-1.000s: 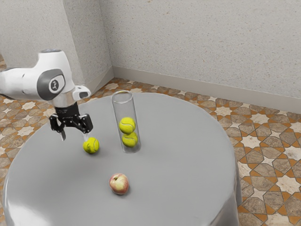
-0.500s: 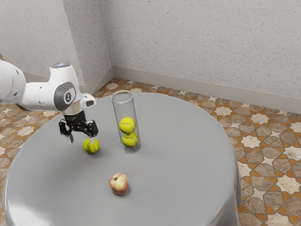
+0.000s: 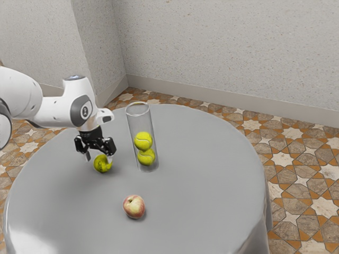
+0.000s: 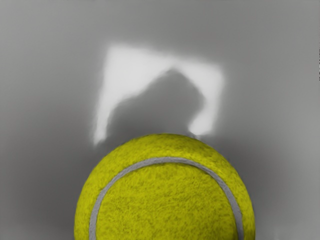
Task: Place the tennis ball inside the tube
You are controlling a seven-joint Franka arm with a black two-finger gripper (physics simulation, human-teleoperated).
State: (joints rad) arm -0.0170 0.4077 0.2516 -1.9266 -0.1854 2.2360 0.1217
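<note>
My gripper is low over the loose tennis ball in the exterior view, its fingers apart, one on each side of the ball's upper part. I cannot see both fingers touching it. In the wrist view the tennis ball, yellow with a pale seam, lies large just under the hand. The clear tube stands upright on the table, a short way to the exterior view's right of the gripper, with two tennis balls stacked inside it.
A red and yellow peach-like fruit rests on the round grey-covered table, nearer the exterior camera than the ball and tube. A pale wall rises behind the table.
My hand has come down and toward the exterior view's right, from above and beside the loose ball to around its top. The ball, tube and fruit have stayed put.
</note>
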